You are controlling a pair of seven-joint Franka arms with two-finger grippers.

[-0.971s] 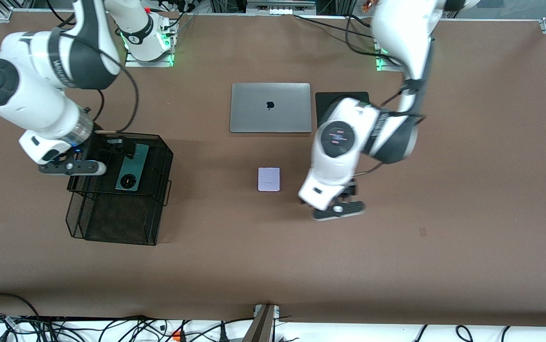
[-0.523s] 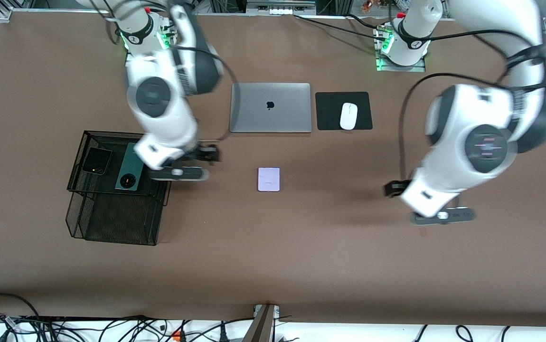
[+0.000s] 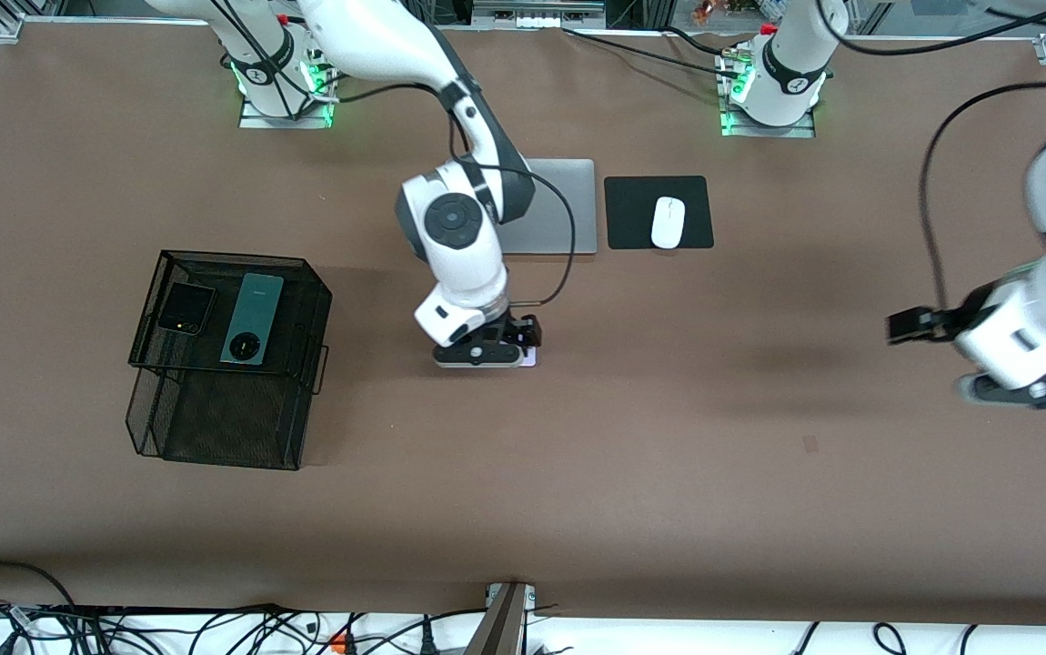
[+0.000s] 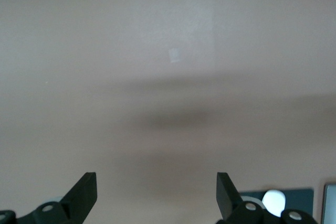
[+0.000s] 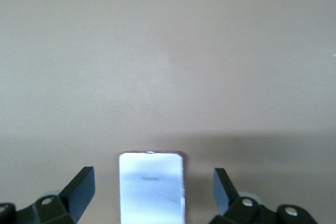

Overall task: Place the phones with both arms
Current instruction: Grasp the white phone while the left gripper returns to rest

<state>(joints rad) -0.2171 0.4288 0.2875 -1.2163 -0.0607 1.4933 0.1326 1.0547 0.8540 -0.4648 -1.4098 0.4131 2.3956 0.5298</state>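
The pale lilac phone lies flat on the brown table, between the open fingers of my right gripper. In the front view the right gripper is low over it at mid-table and hides nearly all of it. The squarish black phone and the longer dark green phone lie side by side on top of the black wire basket. My left gripper is open and empty over bare table at the left arm's end; its wrist view shows its fingers wide apart.
A grey laptop lies closed near the bases, partly hidden by the right arm. Beside it a white mouse sits on a black pad. The mouse also shows in the left wrist view.
The right arm swung from the basket to the lilac phone and came down over it. The left arm swept away from mid-table to its own end.
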